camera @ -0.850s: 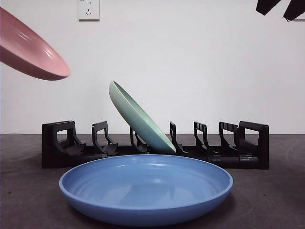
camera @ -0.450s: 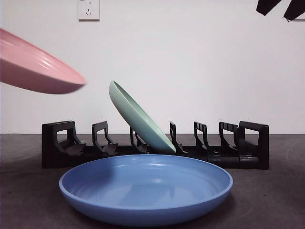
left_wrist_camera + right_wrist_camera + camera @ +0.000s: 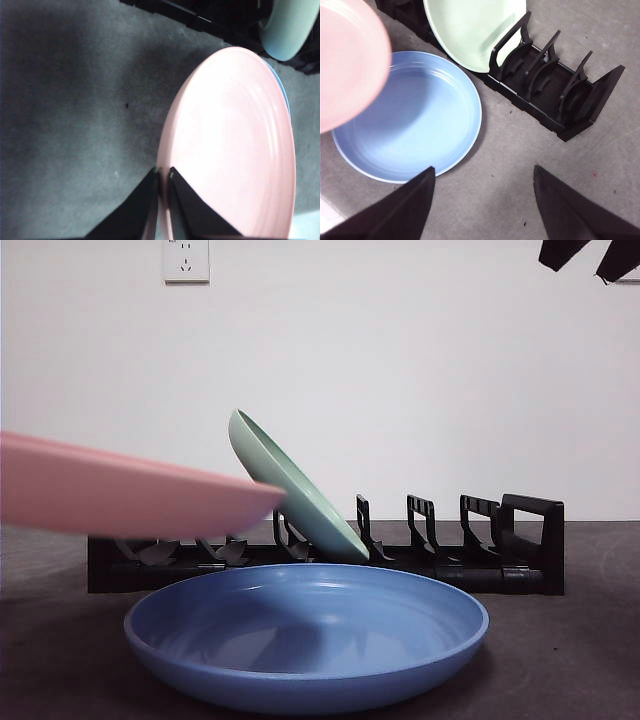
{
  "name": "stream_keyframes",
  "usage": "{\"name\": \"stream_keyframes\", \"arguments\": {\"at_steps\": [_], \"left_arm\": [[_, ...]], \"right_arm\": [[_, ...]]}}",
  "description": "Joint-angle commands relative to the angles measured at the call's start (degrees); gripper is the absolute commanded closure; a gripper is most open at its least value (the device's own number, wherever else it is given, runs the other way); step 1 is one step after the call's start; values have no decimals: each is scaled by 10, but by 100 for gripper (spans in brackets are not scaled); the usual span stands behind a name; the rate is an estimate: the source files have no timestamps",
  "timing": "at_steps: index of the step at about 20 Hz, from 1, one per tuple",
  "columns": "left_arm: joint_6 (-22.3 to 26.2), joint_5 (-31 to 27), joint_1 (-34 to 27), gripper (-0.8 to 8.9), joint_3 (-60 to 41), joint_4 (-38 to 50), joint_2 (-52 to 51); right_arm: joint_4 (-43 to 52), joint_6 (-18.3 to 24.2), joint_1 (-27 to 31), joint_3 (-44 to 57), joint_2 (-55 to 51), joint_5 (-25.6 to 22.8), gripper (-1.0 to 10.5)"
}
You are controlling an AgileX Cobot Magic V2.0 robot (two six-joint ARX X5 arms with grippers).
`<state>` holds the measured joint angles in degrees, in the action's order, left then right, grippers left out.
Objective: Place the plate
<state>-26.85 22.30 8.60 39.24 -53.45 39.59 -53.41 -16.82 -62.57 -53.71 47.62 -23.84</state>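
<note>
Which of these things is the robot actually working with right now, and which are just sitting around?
In use:
- round pink plate, held by its rim
- left end effector, shut on it
- black slotted plate rack

Lying about:
- pale green plate leaning in the rack
- wide blue plate
- right end effector, open
- white wall socket

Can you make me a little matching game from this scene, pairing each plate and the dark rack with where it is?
Things:
1. pink plate
2. green plate
3. blue plate
4. black rack

Places:
A. flat on the table, in front of the rack
B. leaning in a slot of the rack
C. gripped at its rim by the left gripper, off the table
D. behind the blue plate

Pairs: 1-C, 2-B, 3-A, 4-D
</note>
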Motion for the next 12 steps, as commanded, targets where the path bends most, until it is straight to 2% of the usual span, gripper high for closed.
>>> {"name": "stream_keyframes", "arguments": {"at_steps": [1,6,12], "left_arm": [[-49,7,15,799,-23,45,5],[-103,7,69,799,-66,130,32],[-136,-21,136,799,-66,226,119]], "right_arm": [[2,-7,-6,-4,0,-2,634],[8,-7,-6,-4,-2,-2,634],[11,-7,-6,-4,-2,-2,634]]}}
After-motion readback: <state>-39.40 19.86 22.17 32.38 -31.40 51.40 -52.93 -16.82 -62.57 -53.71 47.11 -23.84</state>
